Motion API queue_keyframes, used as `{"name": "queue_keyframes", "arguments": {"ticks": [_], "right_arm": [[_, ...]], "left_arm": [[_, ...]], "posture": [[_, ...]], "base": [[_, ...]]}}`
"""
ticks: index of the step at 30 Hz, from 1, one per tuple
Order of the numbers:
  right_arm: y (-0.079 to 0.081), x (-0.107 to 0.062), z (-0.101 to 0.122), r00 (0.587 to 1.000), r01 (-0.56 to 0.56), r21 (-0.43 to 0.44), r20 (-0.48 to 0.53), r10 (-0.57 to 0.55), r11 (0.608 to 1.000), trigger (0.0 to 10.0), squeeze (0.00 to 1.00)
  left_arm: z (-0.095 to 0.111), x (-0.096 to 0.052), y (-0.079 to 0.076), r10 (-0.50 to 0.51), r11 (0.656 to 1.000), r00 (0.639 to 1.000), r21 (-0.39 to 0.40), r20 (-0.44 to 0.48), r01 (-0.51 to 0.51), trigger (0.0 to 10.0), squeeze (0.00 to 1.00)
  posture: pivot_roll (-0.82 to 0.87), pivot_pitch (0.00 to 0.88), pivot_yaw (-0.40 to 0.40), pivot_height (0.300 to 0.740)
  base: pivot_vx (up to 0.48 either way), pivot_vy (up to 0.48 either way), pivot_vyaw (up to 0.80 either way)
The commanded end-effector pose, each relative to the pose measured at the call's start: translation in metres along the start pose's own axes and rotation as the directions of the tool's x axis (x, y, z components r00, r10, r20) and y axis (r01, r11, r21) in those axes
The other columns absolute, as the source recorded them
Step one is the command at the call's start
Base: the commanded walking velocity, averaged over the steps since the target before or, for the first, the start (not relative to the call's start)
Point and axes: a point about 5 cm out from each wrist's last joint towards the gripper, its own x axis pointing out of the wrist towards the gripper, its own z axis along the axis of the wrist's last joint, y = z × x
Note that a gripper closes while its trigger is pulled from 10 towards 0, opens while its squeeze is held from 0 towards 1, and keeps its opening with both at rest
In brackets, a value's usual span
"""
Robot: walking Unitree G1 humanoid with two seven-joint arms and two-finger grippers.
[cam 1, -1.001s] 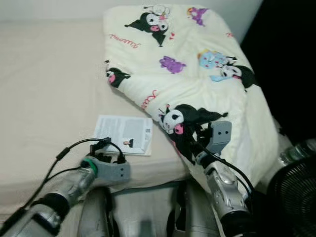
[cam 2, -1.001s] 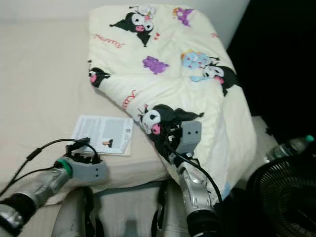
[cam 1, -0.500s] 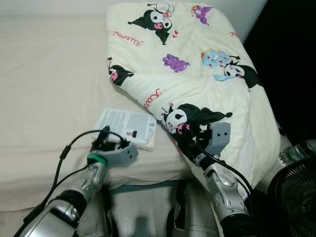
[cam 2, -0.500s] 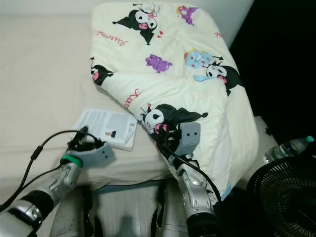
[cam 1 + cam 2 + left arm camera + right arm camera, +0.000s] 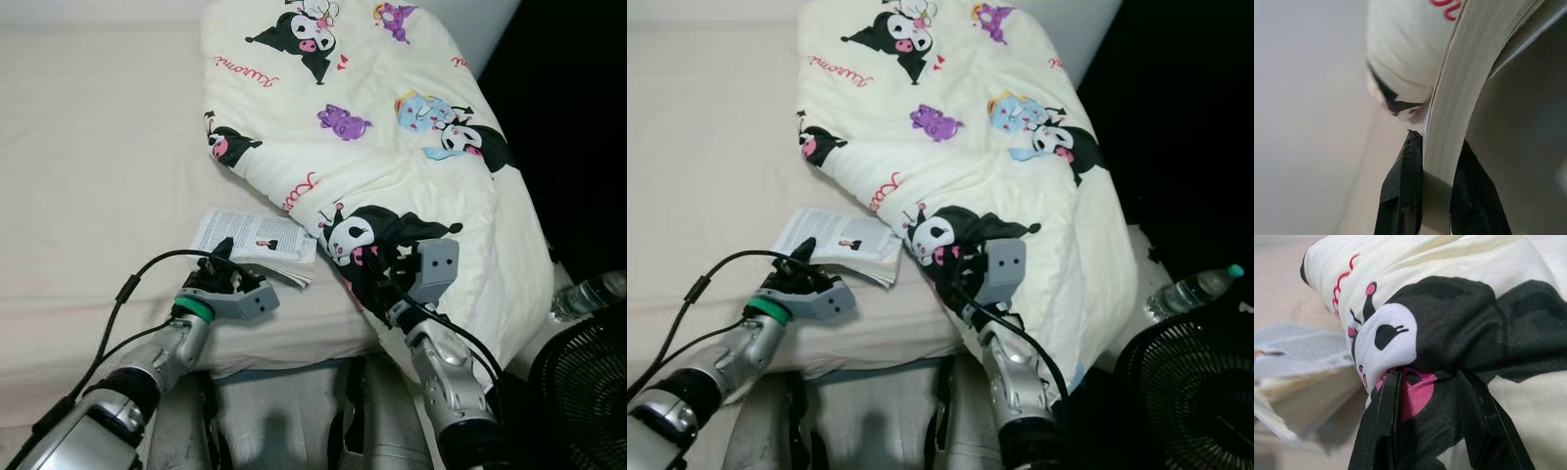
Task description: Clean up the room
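The left gripper was clamped on the book on the bed. The right gripper pinched the blanket.

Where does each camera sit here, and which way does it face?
Head eyes: look down on the bed; both silver arms show.
Left wrist: looks along its fingers, which clamp the booklet.
Right wrist: looks along its fingers, which pinch the quilt.
Both wrist views share the quilt and booklet.
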Motion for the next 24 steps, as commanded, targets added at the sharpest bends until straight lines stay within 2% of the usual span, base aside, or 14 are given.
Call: {"name": "queue_keyframes", "arguments": {"ticks": [1,3,5,6,7,8,10,11,12,13,15,16,18,24], "right_arm": [[-0.003,-0.003,-0.006,0.999,0.014,0.005,-0.03,-0.013,1.0,10.0,0.0],[-0.003,-0.002,-0.005,1.0,0.014,0.004,-0.026,-0.013,1.0,10.0,0.0],[-0.003,0.002,0.004,1.0,0.013,0.0,0.007,-0.013,1.0,10.0,0.0],[-0.003,0.004,0.012,0.999,0.006,-0.009,0.034,-0.006,1.0,10.0,0.0],[-0.003,0.005,0.019,0.998,-0.001,-0.018,0.061,0.002,1.0,10.0,0.0],[-0.002,0.006,0.024,0.997,-0.006,-0.023,0.077,0.008,1.0,10.0,0.0],[-0.001,0.008,0.031,0.994,-0.017,-0.03,0.103,0.02,0.999,10.0,0.0],[0.0,0.008,0.033,0.994,-0.02,-0.031,0.108,0.023,0.999,10.0,0.0],[0.0,0.008,0.033,0.994,-0.02,-0.031,0.108,0.023,0.999,10.0,0.0],[0.001,0.009,0.038,0.992,-0.028,-0.036,0.126,0.033,0.999,10.0,0.0],[0.001,0.01,0.039,0.991,-0.03,-0.038,0.13,0.035,0.999,10.0,0.0],[0.002,0.011,0.043,0.989,-0.036,-0.037,0.142,0.041,0.999,10.0,0.0],[0.003,0.012,0.046,0.987,-0.042,-0.034,0.151,0.046,0.999,10.0,0.0],[0.007,0.016,0.05,0.985,-0.053,-0.022,0.163,0.056,0.998,10.0,0.0]], "left_arm": [[0.005,0.002,0.005,0.043,0.998,0.999,-0.04,0.027,-0.042,0.0,0.0],[0.001,0.006,0.015,0.088,0.992,0.996,-0.091,-0.008,-0.088,0.0,0.0],[-0.007,0.018,0.04,0.114,0.942,0.985,-0.302,-0.13,-0.149,0.0,0.0],[-0.004,0.02,0.053,0.132,0.891,0.981,-0.416,-0.142,-0.18,10.0,0.0],[0.001,0.02,0.066,0.148,0.812,0.975,-0.543,-0.164,-0.214,10.0,0.0],[0.005,0.017,0.073,0.157,0.754,0.973,-0.615,-0.171,-0.23,10.0,0.0],[0.014,0.012,0.084,0.143,0.596,0.966,-0.761,-0.214,-0.257,10.0,0.0],[0.016,0.01,0.085,0.139,0.557,0.966,-0.789,-0.219,-0.259,10.0,0.0],[0.016,0.01,0.085,0.139,0.557,0.966,-0.789,-0.219,-0.259,10.0,0.0],[0.025,0.006,0.095,0.17,0.497,0.962,-0.824,-0.214,-0.271,10.0,0.0],[0.027,0.005,0.097,0.18,0.487,0.961,-0.829,-0.21,-0.273,10.0,0.0],[0.034,0.001,0.103,0.199,0.454,0.959,-0.848,-0.204,-0.274,10.0,0.0],[0.041,-0.002,0.107,0.214,0.433,0.958,-0.861,-0.19,-0.267,10.0,0.0],[0.056,-0.01,0.099,0.16,0.43,0.974,-0.877,-0.16,-0.215,10.0,0.0]], "posture": [[-0.08,0.123,-0.008,0.579],[-0.08,0.116,-0.007,0.579],[-0.07,0.113,-0.011,0.579],[-0.07,0.107,-0.016,0.579],[-0.06,0.104,-0.02,0.579],[-0.06,0.104,-0.021,0.579],[-0.06,0.102,-0.024,0.579],[-0.06,0.102,-0.024,0.579],[-0.06,0.102,-0.024,0.579],[-0.05,0.101,-0.028,0.579],[-0.05,0.101,-0.028,0.579],[-0.03,0.095,-0.049,0.579],[-0.02,0.092,-0.06,0.579],[-0.01,0.083,-0.07,0.579]], "base": [[0.0,0.0,0.0],[0.0,0.0,0.0],[0.0,0.0,0.0],[0.0,0.0,0.0],[0.0,0.0,0.0],[0.0,0.0,0.0],[0.0,0.0,0.0],[0.0,0.0,0.0],[0.0,0.0,0.0],[0.0,0.0,0.0],[0.0,0.0,0.0],[0.0,0.0,0.0],[0.0,0.0,0.0],[0.0,0.0,0.0]]}}
